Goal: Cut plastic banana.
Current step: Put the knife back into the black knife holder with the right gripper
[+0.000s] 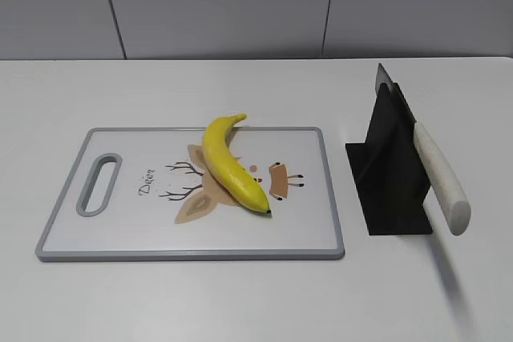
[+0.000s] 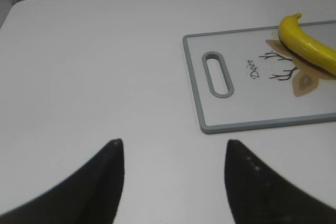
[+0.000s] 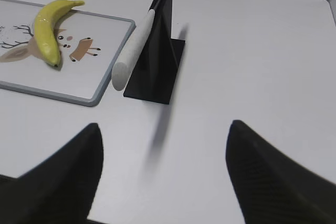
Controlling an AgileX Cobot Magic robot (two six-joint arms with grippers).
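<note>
The left gripper (image 2: 170,182) hangs released over bare white worktop (image 2: 94,66), its two dark fingers spread wide with nothing between them; ahead of it and to its right lies the grey-rimmed cutting board (image 2: 193,77), handle slot nearest, with open worktop all the way to the board's near corner. The plastic banana (image 2: 307,45) rests on the board beyond that slot, partly cut off by the picture's edge in this view. The right gripper (image 3: 163,177) is likewise released and empty, with clear worktop under and in front of it; ahead and slightly left stands the black knife stand (image 3: 160,61), with the white-handled knife (image 3: 134,45) leaning in it, handle end toward the gripper. Further left, the banana lies across the board's deer print, well apart from the stand. Only the exterior view shows the whole board (image 1: 192,255), the banana (image 1: 228,167) near its middle, and the gap between board and stand (image 1: 389,178); neither gripper appears there.
</note>
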